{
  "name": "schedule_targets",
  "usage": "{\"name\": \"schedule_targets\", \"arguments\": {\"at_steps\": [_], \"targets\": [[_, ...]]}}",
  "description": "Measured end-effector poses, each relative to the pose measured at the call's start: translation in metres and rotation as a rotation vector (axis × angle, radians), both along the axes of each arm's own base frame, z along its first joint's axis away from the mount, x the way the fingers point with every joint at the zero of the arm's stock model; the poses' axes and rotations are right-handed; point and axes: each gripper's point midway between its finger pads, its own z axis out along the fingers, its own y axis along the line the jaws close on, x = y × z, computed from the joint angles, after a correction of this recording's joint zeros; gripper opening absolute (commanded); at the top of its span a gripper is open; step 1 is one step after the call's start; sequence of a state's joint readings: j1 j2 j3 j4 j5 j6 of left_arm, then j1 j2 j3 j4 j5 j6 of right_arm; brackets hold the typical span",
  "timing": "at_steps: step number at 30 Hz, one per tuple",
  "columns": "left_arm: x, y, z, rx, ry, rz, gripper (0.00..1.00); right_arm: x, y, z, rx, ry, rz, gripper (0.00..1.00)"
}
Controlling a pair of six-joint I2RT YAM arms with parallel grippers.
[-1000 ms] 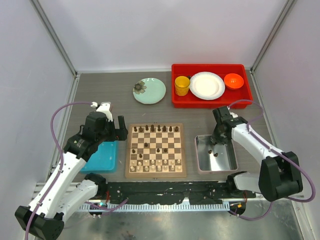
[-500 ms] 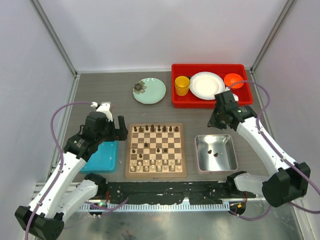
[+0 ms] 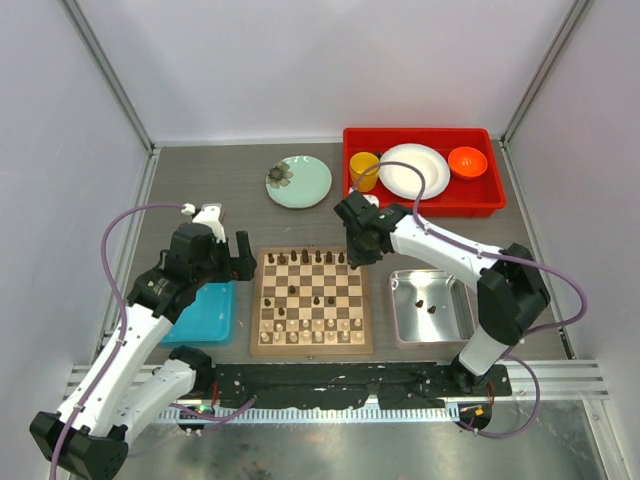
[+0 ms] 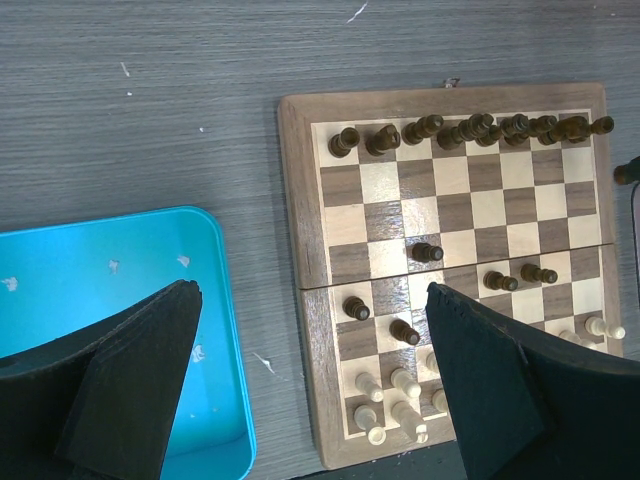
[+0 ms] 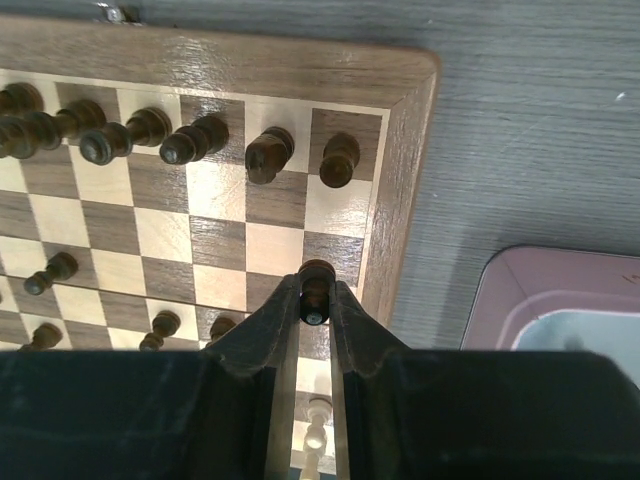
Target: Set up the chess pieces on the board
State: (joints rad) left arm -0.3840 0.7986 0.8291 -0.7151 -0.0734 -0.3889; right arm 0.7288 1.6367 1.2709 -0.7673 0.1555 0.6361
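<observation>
The board (image 3: 258, 300) lies at the table's middle. Dark brown pieces (image 3: 310, 258) line its far row, with a few more mid-board. Cream pieces (image 3: 310, 331) fill the near rows. My right gripper (image 3: 352, 256) hangs over the board's far right corner. In the right wrist view it (image 5: 316, 302) is shut on a dark brown piece (image 5: 317, 278), above a square near the board's edge (image 5: 400, 150). My left gripper (image 3: 240, 258) is open and empty. In the left wrist view it (image 4: 312, 291) straddles the board's left border (image 4: 297, 200). Two dark pieces (image 3: 430, 305) lie in the silver tray.
A silver metal tray (image 3: 400, 312) sits right of the board and a blue tray (image 3: 205, 312) left of it. A red bin (image 3: 420, 205) at the back right holds a yellow cup (image 3: 364, 171), a white plate (image 3: 414, 171) and an orange bowl (image 3: 467, 161). A green plate (image 3: 298, 181) lies behind the board.
My right arm rose from the silver tray and swung left to the board's far right corner, holding a dark piece. My left arm has not moved.
</observation>
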Motion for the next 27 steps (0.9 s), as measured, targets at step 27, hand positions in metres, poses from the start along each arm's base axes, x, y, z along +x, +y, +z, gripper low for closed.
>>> {"name": "schedule_targets", "arguments": {"at_steps": [27], "targets": [[0.0, -0.001, 0.0, -0.004, 0.001, -0.005, 1.0, 0.013, 0.003, -0.044, -0.087, 0.043, -0.008, 0.1]]}}
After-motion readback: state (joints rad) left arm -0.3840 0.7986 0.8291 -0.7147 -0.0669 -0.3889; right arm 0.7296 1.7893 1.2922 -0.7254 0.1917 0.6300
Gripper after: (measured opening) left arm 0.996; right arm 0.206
